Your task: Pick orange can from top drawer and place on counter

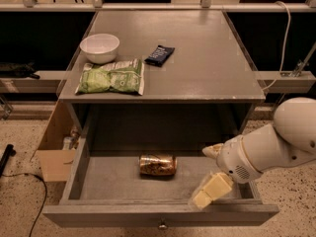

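Top drawer (123, 215) pulled fully out below the counter (197, 58). Orange can (157, 165) lies on its side on the drawer floor, near centre, apart from every wall. Gripper (201, 176) sits at the can's 4 o'clock, over the drawer's right front corner, clear of the can. Its fingers (213, 190) are spread, with nothing between them. The white arm enters from 3 o'clock. On the counter: white bowl (99, 47) at 10 o'clock, green snack bag (111, 76) just below it, dark blue snack bar (159, 55) at the bowl's 3 o'clock. Cardboard box (53, 157) on the floor at the drawer's 9 o'clock.
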`<state>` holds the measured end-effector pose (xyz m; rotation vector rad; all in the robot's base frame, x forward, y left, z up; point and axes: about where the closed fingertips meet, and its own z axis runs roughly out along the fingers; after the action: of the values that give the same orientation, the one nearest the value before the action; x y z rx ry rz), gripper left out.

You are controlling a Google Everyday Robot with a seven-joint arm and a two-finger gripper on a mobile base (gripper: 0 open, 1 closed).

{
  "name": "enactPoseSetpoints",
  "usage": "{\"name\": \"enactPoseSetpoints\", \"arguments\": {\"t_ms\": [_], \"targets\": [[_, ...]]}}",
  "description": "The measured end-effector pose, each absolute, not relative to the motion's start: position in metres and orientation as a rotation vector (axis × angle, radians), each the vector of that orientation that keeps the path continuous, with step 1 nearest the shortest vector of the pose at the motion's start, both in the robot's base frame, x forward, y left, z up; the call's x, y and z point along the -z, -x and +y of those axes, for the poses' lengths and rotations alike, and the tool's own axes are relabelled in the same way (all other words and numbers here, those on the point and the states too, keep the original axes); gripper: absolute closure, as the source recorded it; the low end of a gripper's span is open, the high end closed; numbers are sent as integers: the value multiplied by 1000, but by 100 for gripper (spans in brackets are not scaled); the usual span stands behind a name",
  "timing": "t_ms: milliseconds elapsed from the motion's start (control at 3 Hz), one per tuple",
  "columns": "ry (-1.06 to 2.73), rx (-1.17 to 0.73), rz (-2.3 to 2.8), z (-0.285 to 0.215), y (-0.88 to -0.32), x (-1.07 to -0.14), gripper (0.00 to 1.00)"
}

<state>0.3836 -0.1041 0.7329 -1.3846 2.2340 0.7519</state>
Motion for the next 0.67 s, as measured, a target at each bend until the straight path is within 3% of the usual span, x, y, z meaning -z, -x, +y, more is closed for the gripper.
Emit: {"name": "enactPoseSetpoints", "arguments": {"t_ms": [667], "targets": [[1135, -810, 2163, -83, -436, -723, 0]]}}
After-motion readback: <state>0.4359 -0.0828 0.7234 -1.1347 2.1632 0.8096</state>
